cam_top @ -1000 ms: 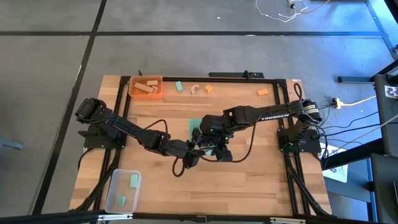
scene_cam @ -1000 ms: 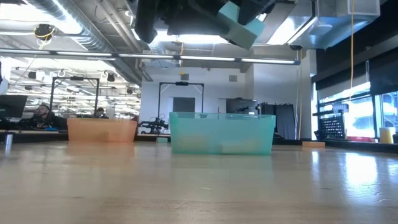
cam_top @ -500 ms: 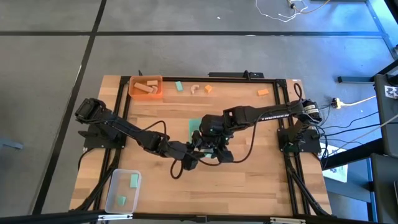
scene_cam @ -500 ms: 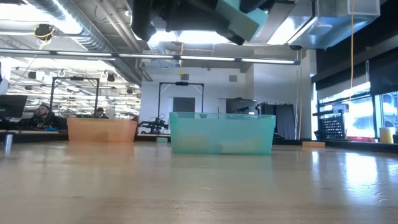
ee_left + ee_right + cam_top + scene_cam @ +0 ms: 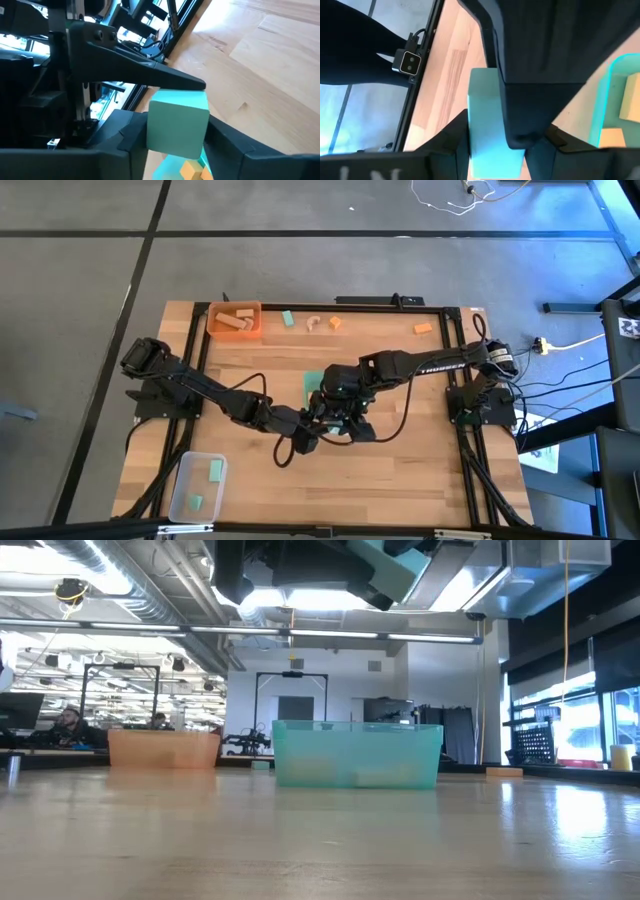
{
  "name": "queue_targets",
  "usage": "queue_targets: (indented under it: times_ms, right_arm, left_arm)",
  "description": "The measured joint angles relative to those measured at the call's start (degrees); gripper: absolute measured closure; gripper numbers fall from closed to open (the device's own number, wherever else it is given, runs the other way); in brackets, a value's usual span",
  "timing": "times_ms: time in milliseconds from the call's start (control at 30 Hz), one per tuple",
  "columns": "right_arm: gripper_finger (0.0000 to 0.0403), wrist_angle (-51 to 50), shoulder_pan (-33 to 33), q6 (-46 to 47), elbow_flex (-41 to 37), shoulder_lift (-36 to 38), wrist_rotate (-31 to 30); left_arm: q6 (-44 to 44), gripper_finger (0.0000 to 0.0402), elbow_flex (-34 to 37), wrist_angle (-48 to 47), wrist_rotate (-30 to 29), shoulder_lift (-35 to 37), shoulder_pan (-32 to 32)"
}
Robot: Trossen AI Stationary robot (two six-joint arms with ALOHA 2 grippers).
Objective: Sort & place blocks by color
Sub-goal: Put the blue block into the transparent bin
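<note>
A mint-green block (image 5: pixel 178 122) hangs high above the middle of the table, between both grippers. It shows at the top of the low view as the block (image 5: pixel 385 565). My left gripper (image 5: pixel 320 426) reaches in from the table's left and my right gripper (image 5: pixel 338 416) comes from the right, slanting down. Both are shut on this block. Loose blocks lie along the far edge: a mint one (image 5: pixel 288 318), a pale wood one (image 5: pixel 314 323) and two orange ones (image 5: pixel 335 323) (image 5: pixel 423 328). My left gripper pinches the block's two opposite side faces (image 5: pixel 150 131) between its two fingers, coming nearly level from the table's left. The block is lifted clear of the table. My right gripper also holds the block between its two fingers, one of them flat on another face (image 5: pixel 172 84). It comes slanting down from the right. My left gripper's finger (image 5: pixel 535 100) hides one side of that hold.
A green tray (image 5: pixel 312 383) stands just beyond the grippers, with a few small blocks showing in it. An orange tray (image 5: pixel 235 320) with pale wood blocks sits at the far left. A clear tray (image 5: pixel 198 485) with two mint blocks sits at the near left.
The mint-green block has turned a little between the two grippers and sits slightly higher in the low view. Both arms have stayed where they were.
</note>
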State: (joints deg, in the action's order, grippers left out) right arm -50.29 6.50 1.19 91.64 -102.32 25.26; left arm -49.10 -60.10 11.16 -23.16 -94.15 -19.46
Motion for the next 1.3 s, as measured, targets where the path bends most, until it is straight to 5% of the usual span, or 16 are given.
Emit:
queue_targets:
  times_ms: [100, 467, 733, 1033, 1300]
  right_arm:
    - [0.0269, -0.03, 0.02, 0.03, 0.00, 0.00, 0.27]
    - [0.0269, -0.05, 0.02, 0.03, 0.00, 0.00, 0.07]
    - [0.0168, -2.67, -1.63, -0.48, 0.20, 0.26, -0.41]
    - [0.0152, -11.65, -5.69, -0.45, 0.14, 0.55, -0.40]
    - [0.0151, -16.66, -8.31, -1.68, 0.09, 7.07, -9.06]
  left_arm:
    - [0.45, 0.0273, 0.00, 0.00, 0.20, 0.00, -0.04]
    - [0.84, 0.0273, -0.01, -0.15, 0.12, -0.04, -0.46]
    - [7.30, 0.0273, 0.18, -5.66, 0.23, -0.16, -0.46]
    - [11.94, 0.0273, 0.11, -12.38, -8.39, 1.37, -2.24]
    - [26.49, 0.0273, -0.09, -24.25, -11.12, 6.80, -3.40]
